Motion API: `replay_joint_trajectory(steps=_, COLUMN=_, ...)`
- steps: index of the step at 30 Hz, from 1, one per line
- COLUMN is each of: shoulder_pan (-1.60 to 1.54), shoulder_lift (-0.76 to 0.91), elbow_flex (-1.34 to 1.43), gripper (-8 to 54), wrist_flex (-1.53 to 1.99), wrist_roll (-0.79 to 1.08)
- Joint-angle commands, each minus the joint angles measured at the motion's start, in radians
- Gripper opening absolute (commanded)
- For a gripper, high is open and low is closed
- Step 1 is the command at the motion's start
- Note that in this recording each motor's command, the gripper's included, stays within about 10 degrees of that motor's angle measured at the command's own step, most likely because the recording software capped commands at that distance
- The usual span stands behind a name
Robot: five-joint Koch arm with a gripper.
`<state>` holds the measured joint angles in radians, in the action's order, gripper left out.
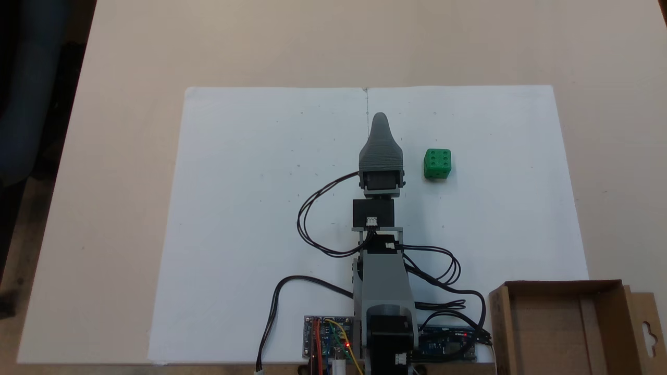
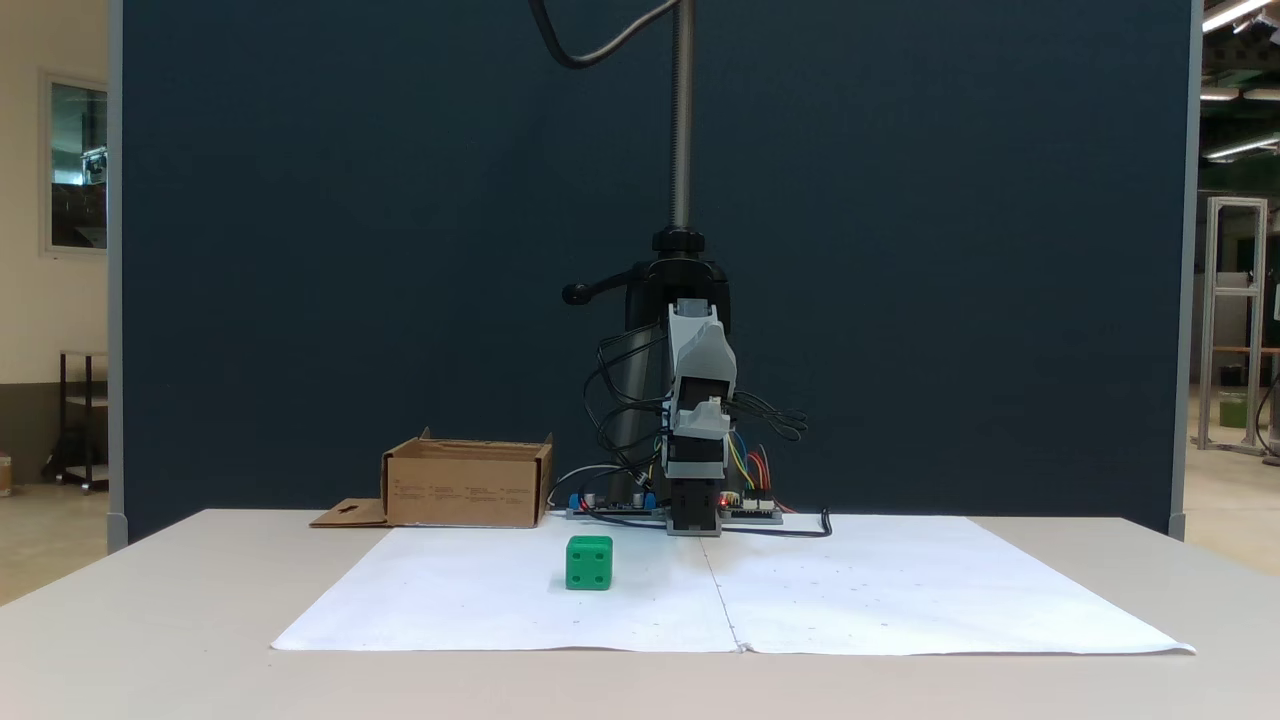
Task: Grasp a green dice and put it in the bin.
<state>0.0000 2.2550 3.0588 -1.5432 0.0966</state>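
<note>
Sitting right of frame centre, the green dice (image 1: 437, 163) is free; gripper (image 1: 380, 119) nearby (finger state unreadable), bin (image 1: 563, 287) lower right.

Dice (image 1: 437, 163) on paper (image 1: 250, 208), right of arm (image 1: 383, 271)

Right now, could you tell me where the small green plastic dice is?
The green dice sits on the white paper sheet, right of the gripper in this fixed view, untouched.

Dark blue partition (image 2: 900, 250), beige table (image 2: 150, 640)
</note>
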Motion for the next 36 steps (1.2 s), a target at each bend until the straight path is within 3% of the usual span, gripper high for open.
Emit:
replay_joint_trajectory(steps=1, shoulder_pan=0.002, shoulder_lift=0.112, elbow_flex=0.072, gripper=41.4, wrist_flex=0.175, wrist_roll=-0.071)
replay_joint_trajectory(steps=5, shoulder_pan=0.002, shoulder_lift=0.112, elbow_flex=0.072, gripper=41.4, wrist_flex=0.405, wrist_roll=-0.071)
replay_joint_trajectory(steps=27, shoulder_pan=0.003, shoulder_lift=0.112, elbow_flex=0.066, gripper=41.4, wrist_flex=0.41, wrist_roll=-0.069)
replay_joint_trajectory(steps=36, shoulder_pan=0.08, shoulder_lift=0.114, elbow_flex=-0.187, gripper=41.3, wrist_flex=0.793, wrist_roll=-0.072)
